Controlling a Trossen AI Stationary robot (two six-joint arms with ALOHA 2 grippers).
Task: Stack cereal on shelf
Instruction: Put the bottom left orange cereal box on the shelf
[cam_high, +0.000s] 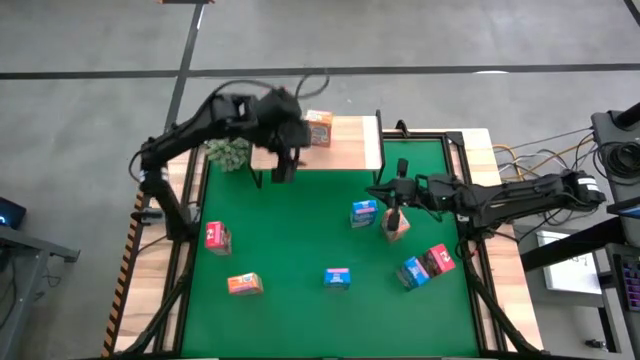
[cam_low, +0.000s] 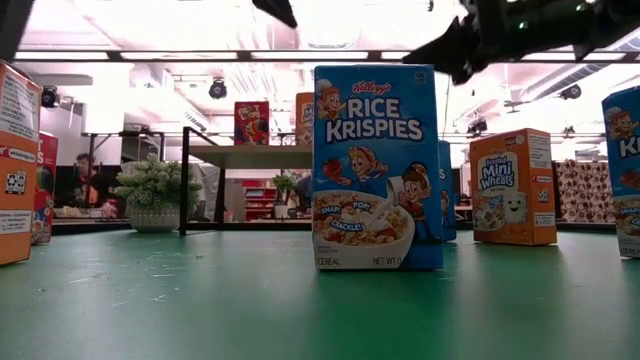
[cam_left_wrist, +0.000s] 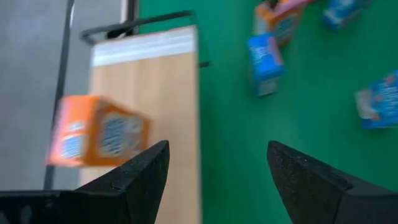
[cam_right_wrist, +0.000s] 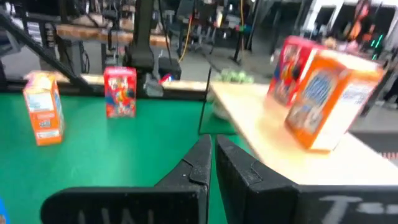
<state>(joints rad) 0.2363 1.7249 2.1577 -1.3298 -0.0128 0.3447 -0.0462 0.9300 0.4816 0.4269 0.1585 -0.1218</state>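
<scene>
So the green mat (cam_high: 300, 250) takes up most of the table, with the shelf (cam_high: 350, 148) along its far edge. Two boxes are up on the shelf: an orange cereal box (cam_high: 319, 128) and a pink-red one (cam_right_wrist: 291, 65) right beside it (you only really see that second one from the right wrist and low views). Everything else is on the mat: a pink-red box (cam_high: 217, 236), an orange one (cam_high: 244, 285), a blue box (cam_high: 337, 278), another blue box (cam_high: 364, 212), an orange one by the right arm (cam_high: 397, 226), and a blue and pink-red pair (cam_high: 427, 266).

The left gripper (cam_high: 284, 165) hangs just off the shelf's front edge, fingers partly open and empty. My guess is it just placed a box. The right gripper (cam_high: 394, 205) is pinched together holding nothing, sitting over the orange box near it.

Next move calls for spreading those fingers and dropping onto a box.
</scene>
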